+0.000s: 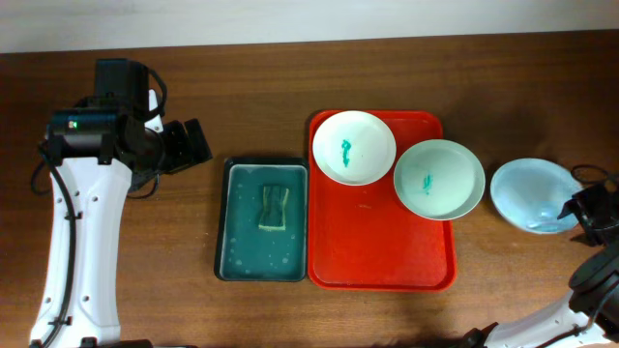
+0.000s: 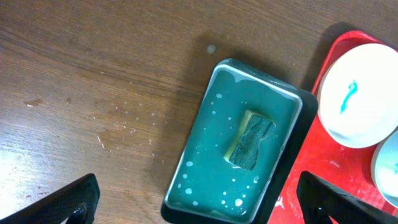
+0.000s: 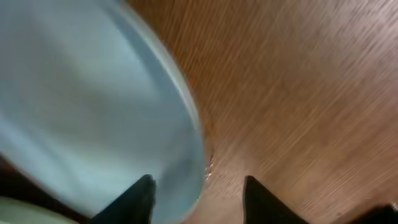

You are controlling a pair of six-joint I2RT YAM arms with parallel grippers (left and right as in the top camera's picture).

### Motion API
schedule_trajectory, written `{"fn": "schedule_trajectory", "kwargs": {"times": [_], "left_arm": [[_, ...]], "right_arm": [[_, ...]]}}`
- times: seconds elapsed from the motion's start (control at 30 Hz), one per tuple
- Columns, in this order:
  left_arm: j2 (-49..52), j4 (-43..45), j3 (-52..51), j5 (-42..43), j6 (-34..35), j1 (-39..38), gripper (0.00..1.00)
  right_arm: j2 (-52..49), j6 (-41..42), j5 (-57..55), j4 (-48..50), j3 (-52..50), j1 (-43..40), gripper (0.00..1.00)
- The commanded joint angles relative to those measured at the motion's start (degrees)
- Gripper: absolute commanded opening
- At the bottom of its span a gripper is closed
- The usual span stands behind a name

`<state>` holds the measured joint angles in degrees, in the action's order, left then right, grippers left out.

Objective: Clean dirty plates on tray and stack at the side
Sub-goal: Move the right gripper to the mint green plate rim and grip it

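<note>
Pale blue plate (image 1: pixel 530 193) on the worktop (image 1: pixel 503 275) beside the red tray (image 1: pixel 377 242), no smear visible. My right gripper (image 3: pixel 199 186) released, straddling its rim. Left gripper (image 2: pixel 202 199) wide, empty. White plate (image 1: pixel 353 147) and green plate (image 1: pixel 438 179) on the tray, smeared: two to go.

Even bright light; right wrist view motion-blurred

My right wrist view all blur, pale blue plate (image 3: pixel 81 93) running off its left edge, white plate (image 2: pixel 360 93) and red tray (image 2: pixel 329 165) cropped in my left wrist view.
</note>
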<state>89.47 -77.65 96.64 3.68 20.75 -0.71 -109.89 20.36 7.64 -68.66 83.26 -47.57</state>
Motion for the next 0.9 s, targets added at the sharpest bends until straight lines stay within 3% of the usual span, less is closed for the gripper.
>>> {"fn": "schedule_trajectory", "kwargs": {"times": [0.0, 0.23, 0.27, 0.3, 0.33, 0.37, 0.43, 0.6, 0.67, 0.8, 0.87], "left_arm": [[-0.50, -0.02, 0.70, 0.42, -0.02, 0.31, 0.99], [-0.50, -0.02, 0.70, 0.42, -0.02, 0.31, 0.99], [-0.50, -0.02, 0.70, 0.42, -0.02, 0.31, 0.99], [-0.50, -0.04, 0.70, 0.42, -0.02, 0.31, 0.99], [-0.50, -0.02, 0.70, 0.42, -0.02, 0.31, 0.99], [-0.50, -0.02, 0.70, 0.42, -0.02, 0.31, 0.99], [-0.50, -0.02, 0.70, 0.42, -0.02, 0.31, 0.99], [-0.50, -0.02, 0.70, 0.42, -0.02, 0.31, 1.00], [-0.50, -0.02, 0.70, 0.42, -0.02, 0.31, 0.99], [-0.50, -0.02, 0.70, 0.42, -0.02, 0.31, 0.99], [-0.50, -0.02, 0.70, 0.42, -0.02, 0.31, 0.99]], "right_arm": [[4.15, -4.13, 7.65, 0.24, -0.37, 2.62, 0.64], [20.17, -13.53, 8.48, 0.98, -0.07, 19.06, 0.65], [21.33, -13.49, 6.80, 1.42, -0.07, 22.47, 0.71], [21.46, -13.49, 5.42, 2.10, -0.07, 24.90, 0.87], [21.29, -13.49, 4.04, 2.82, -0.15, 26.60, 0.93], [20.41, -13.51, 1.57, 4.13, -0.52, 28.68, 0.93], [17.51, -13.53, -1.99, 6.51, -1.31, 30.36, 0.83], [8.76, -15.98, -2.21, 14.69, -3.02, 30.27, 0.83], [4.44, -17.42, -2.12, 15.80, -3.02, 30.27, 0.77], [-0.11, -17.42, -2.16, 15.56, -3.04, 30.27, 0.47], [-1.16, -17.42, -2.38, 15.17, -3.06, 30.21, 0.44]]}}
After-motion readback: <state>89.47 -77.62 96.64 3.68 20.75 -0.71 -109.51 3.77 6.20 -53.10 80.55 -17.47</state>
